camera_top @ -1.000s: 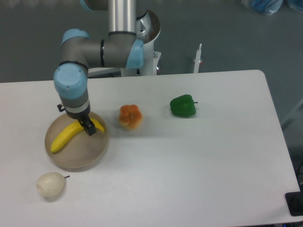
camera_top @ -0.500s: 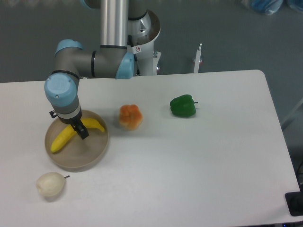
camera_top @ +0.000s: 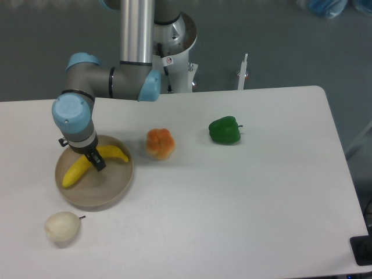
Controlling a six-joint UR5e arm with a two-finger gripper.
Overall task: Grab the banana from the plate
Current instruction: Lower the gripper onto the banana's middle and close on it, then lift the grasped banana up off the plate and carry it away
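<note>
Table: one broad white tabletop with rounded corners [camera_top: 232, 209], carrying everything else.

Arm: one grey-and-pale-blue jointed robot arm [camera_top: 110, 81], reaching down from its silver column at the back edge of the table to the left side, over the dish.

Plate: one round, shallow, tan-beige plate with a low rim [camera_top: 110, 195], at the left of the table, the largest item among the fruits.

Banana: one smooth, curved, bright yellow banana [camera_top: 74, 173], lying inside the plate across its middle and upper part, running from lower left to upper right. Its middle is hidden behind the claw; a yellow stretch shows on each side of the dark fingers.

Gripper: one dark two-finger gripper [camera_top: 96, 163], directly over the middle of the banana, its tips down at the fruit's level. The fingers overlap from this angle, but they are spread, not pinching the banana.

Green pepper: one glossy green bell pepper [camera_top: 225, 130], right of centre, well apart from the plate.

Orange fruit: one lumpy orange, pumpkin-like fruit [camera_top: 160, 143], just right of the plate, between it and the pepper.

Pear: one pale cream pear with a short dark stem [camera_top: 61, 227], near the front-left edge, just below the plate and apart from it.
</note>
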